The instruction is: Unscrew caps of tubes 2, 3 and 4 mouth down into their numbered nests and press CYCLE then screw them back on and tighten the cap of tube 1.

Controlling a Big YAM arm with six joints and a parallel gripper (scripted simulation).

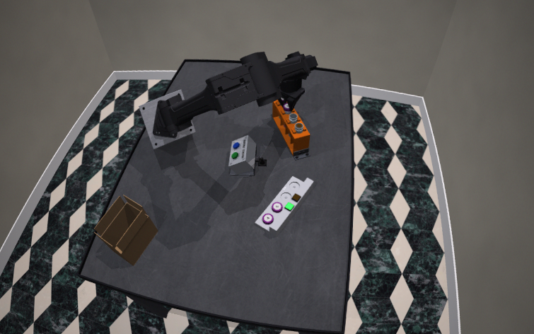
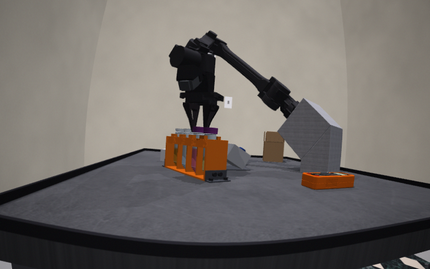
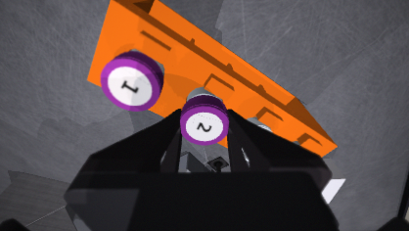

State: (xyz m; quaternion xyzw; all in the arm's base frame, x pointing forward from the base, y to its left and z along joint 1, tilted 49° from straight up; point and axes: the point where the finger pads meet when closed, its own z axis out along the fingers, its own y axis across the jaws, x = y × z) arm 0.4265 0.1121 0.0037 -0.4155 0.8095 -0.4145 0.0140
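Observation:
My gripper (image 1: 289, 108) (image 2: 199, 128) (image 3: 204, 115) is shut on the cap of tube 2 (image 3: 196, 134), which sits on its tube in the orange decapping station (image 1: 300, 144) (image 2: 216, 151) (image 3: 105, 44). The cap of tube 1 (image 3: 117, 78) is on its tube. Tube 3 (image 1: 293, 117) and tube 4 (image 1: 299, 127) are uncapped. In the white cap tray (image 1: 308, 182), the cap of tube 3 (image 1: 276, 206) and the cap of tube 4 (image 1: 267, 218) lie flat in nests 3 and 4; nests 1 and 2 are empty. The green lamp (image 1: 288, 206) is lit; the amber lamp (image 1: 295, 197) is dark.
The grey housing (image 1: 242, 165) with blue CYCLE key (image 1: 235, 145) and green READY key (image 1: 235, 155) stands between arm base and station. A small black fitting (image 1: 262, 162) is beside it. A cardboard box (image 1: 138, 244) (image 2: 273, 151) and an orange meter (image 2: 327, 182) stand farther off.

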